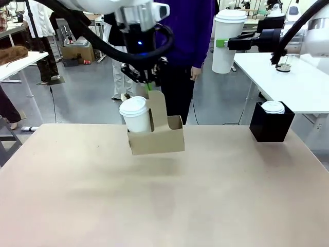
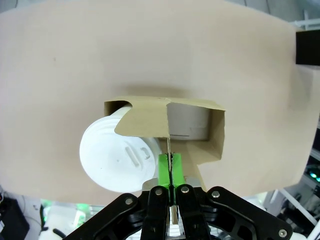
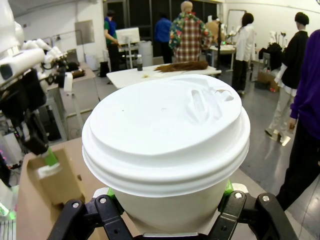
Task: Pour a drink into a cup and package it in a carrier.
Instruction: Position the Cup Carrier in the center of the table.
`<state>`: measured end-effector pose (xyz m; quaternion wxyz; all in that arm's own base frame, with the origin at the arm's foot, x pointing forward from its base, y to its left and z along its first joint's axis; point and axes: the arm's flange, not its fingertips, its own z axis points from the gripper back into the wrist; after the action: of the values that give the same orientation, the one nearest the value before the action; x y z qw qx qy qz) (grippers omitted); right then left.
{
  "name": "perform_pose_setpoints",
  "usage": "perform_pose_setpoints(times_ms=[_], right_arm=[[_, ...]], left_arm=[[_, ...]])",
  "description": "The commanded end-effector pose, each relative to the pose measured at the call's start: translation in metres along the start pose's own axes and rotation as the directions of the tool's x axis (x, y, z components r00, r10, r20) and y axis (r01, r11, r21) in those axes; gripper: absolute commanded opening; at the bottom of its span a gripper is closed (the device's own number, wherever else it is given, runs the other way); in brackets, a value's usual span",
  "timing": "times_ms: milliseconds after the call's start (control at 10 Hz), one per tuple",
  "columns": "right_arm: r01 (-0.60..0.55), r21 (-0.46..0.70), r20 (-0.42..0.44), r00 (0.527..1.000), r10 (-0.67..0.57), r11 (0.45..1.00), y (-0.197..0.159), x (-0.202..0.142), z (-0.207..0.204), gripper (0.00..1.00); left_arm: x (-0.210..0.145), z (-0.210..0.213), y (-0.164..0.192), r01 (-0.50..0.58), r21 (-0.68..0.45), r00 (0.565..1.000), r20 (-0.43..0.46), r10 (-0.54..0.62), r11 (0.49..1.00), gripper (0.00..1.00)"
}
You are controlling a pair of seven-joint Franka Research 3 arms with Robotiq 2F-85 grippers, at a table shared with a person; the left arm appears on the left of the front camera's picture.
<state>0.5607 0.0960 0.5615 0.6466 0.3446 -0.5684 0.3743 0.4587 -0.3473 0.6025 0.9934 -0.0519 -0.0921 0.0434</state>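
The brown cardboard carrier (image 1: 159,138) hangs a little above the table, with a shadow under it. My left gripper (image 1: 149,87) is shut on its upright handle (image 1: 157,105). A white lidded cup (image 1: 135,114) stands in its left pocket. In the left wrist view the green pads (image 2: 164,172) pinch the handle's edge, the cup's lid (image 2: 117,155) sits to the left, and the other pocket (image 2: 192,122) holds nothing. My right gripper (image 1: 224,43) is high at the back right, shut on a second white lidded cup (image 1: 227,56), whose lid (image 3: 165,130) looms in the right wrist view. The drink is out of view.
A black square box (image 1: 271,126) with a white lid in it stands at the table's far right. A person in a purple top (image 1: 193,31) stands behind the carrier. The tan tabletop (image 1: 164,200) is bare in front. A white table (image 1: 303,82) lies beyond on the right.
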Motion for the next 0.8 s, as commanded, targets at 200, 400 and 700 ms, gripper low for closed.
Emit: perform_pose_setpoints(times_ms=[200,400,700], right_arm=[[-0.007,0.0,0.003,1.0,0.007,1.0,0.002,0.005,0.001,0.8],[-0.007,0.0,0.003,1.0,0.007,1.0,0.002,0.005,0.001,0.8],[-0.007,0.0,0.003,1.0,0.007,1.0,0.002,0.005,0.001,0.8]], left_arm=[[-0.025,-0.028,-0.049,0.005,0.108,1.0,-0.023,-0.003,0.994,0.01],[-0.037,-0.054,-0.057,0.006,0.148,0.999,-0.038,-0.001,0.989,0.01],[-0.049,-0.081,-0.056,0.007,0.152,0.999,-0.033,-0.003,0.988,0.01]])
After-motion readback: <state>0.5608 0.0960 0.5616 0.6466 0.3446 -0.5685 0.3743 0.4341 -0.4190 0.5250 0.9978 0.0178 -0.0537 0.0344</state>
